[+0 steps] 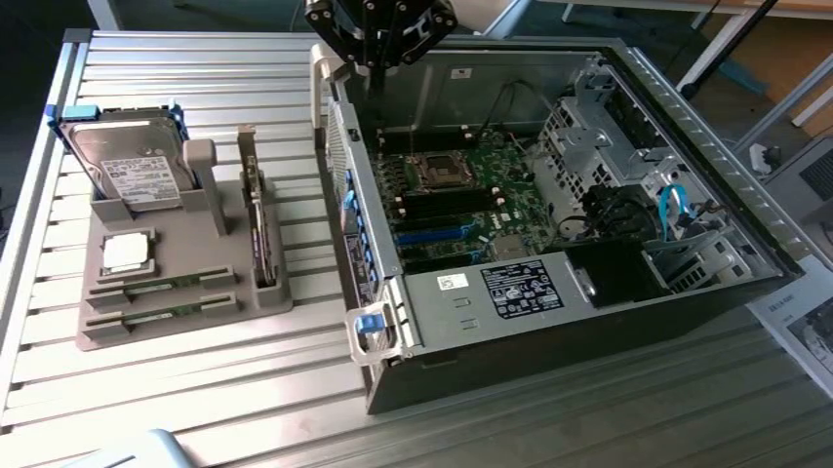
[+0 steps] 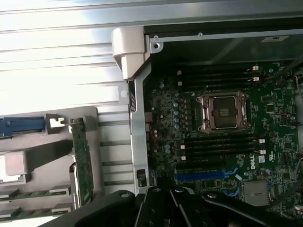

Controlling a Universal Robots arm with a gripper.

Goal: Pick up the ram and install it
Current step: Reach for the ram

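Pincer pressed together, the gripper hovers above the open case; the ram wants a square, centred pinch

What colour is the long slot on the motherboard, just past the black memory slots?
Blue. The slot shows best in the wrist view.

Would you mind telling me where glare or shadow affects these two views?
Exterior view: strong light glares off the slatted table, while the inside of the computer case sits in shade. Wrist view: the table is washed nearly white, and the motherboard is dimmer but evenly lit.
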